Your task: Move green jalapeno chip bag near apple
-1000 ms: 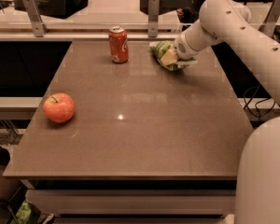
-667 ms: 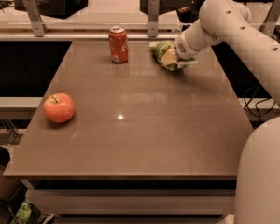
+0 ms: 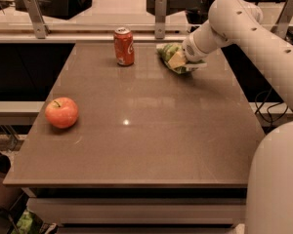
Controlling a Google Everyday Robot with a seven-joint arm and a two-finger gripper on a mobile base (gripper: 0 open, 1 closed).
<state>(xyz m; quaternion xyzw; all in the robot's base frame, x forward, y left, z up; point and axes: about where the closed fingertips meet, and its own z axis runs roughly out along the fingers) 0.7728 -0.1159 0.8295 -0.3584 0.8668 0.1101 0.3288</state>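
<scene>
The green jalapeno chip bag [image 3: 168, 52] lies crinkled at the far right of the table, right of the red soda can. My gripper [image 3: 181, 61] reaches in from the right and is down on the bag. Its fingers are closed around the bag's right part, and one yellowish finger pad [image 3: 177, 59] shows against the green. The bag sits at table level. The apple [image 3: 61, 112], red-orange with a short stem, rests near the table's left edge, far from the bag.
A red soda can [image 3: 124, 46] stands upright at the far middle of the brown table [image 3: 146, 145], just left of the bag. A metal rail with posts [image 3: 160, 11] runs behind the table. My white arm [image 3: 263, 38] spans the right side.
</scene>
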